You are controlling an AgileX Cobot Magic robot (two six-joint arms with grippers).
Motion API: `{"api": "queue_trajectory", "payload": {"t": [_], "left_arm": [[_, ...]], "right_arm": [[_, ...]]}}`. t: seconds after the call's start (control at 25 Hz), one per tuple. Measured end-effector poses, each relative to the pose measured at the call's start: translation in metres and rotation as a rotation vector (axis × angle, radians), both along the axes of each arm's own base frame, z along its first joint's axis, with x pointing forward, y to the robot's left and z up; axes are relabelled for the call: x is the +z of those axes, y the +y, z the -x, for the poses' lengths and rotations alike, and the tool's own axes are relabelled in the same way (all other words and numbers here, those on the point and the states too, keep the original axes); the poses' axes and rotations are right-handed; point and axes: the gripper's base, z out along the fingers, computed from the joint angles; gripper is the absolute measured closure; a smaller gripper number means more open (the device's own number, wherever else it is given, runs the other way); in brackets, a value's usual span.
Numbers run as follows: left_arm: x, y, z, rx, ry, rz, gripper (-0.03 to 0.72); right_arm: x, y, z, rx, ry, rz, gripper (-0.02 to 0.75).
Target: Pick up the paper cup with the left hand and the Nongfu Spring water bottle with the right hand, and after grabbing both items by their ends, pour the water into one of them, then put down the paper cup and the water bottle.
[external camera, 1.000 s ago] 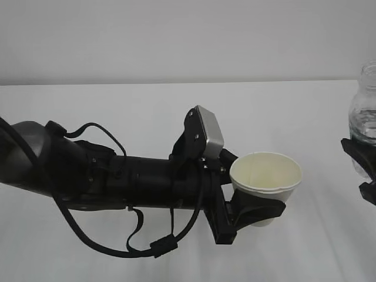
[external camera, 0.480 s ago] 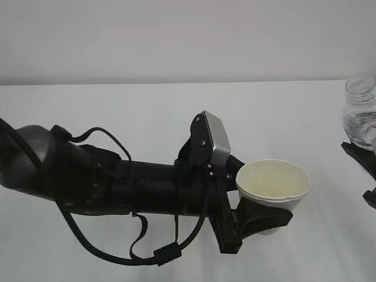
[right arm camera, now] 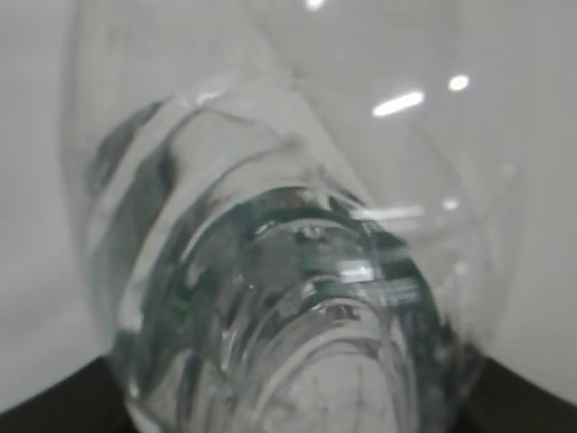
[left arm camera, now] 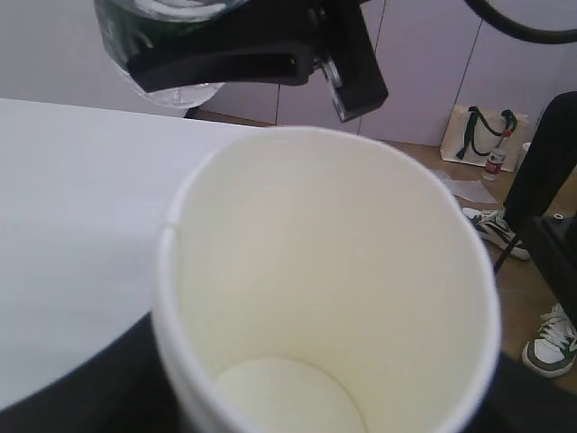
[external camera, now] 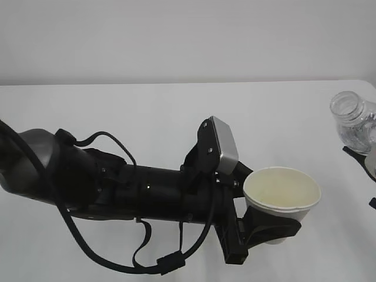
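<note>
Paper cup (external camera: 282, 197) is clamped low on its wall by the left hand (external camera: 258, 226), upright above the white table (external camera: 147, 123), mouth open to the sky; the left wrist view shows its cream inside (left arm camera: 325, 289) dry and empty. Nongfu Spring water bottle (external camera: 354, 123) sits at the right edge of the exterior view, tilted with its capless neck leaning left toward the cup, near it but clearly apart and somewhat higher. The right hand (external camera: 367, 167) shows only as a black piece beneath the bottle; the right wrist view is filled by the ribbed clear body (right arm camera: 297, 298), so that pincer is judged pressed onto the bottle's lower part. Water (right arm camera: 270, 316) appears inside, though its level cannot be read. Step in hand is judged to be lining up the pour, none having reached the cup. Recommended practice: bring the neck directly over the cup's middle before tipping further, tilt slowly so the stream does not overshoot the far rim, and hold the cup level. Risk noted: the thin cup may deform under the grip.
</note>
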Motion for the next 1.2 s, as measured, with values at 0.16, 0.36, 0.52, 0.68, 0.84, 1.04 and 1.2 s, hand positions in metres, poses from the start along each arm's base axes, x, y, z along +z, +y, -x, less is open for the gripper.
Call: {"api": "queue_trajectory", "payload": {"t": [0.16,0.36,0.52,0.68,0.84,1.04,1.2], "left_arm": [[-0.0003,0.0000,0.0006,-0.007,-0.003,-0.003,0.211],[-0.0004,0.0001,0.0008,-0.010,-0.005,-0.004,0.211],[-0.0010,0.0002,0.0017,-0.021,-0.010,-0.011,0.211],[-0.0029,0.0007,0.0011,-0.015,-0.014,-0.033,0.211],[-0.0032,0.0003,0.0018,-0.019,-0.015,-0.036,0.211],[-0.0032,-0.0010,0.0037,-0.024,-0.015,-0.036,0.211],[-0.0029,-0.0015,0.0037,-0.018,-0.011,-0.032,0.211]], "right_arm": [[-0.0001,-0.0001,0.0000,0.024,-0.013,0.064,0.311],[-0.0001,-0.0001,0.0000,0.058,-0.032,0.151,0.311],[-0.0001,-0.0001,0.0000,0.078,-0.044,0.203,0.311],[-0.0001,-0.0001,0.0000,0.096,-0.054,0.251,0.311],[-0.0001,-0.0001,0.0000,0.113,-0.064,0.294,0.311],[-0.0001,-0.0001,0.0000,0.139,-0.079,0.362,0.311],[-0.0001,-0.0001,0.0000,0.145,-0.082,0.376,0.311]]}}
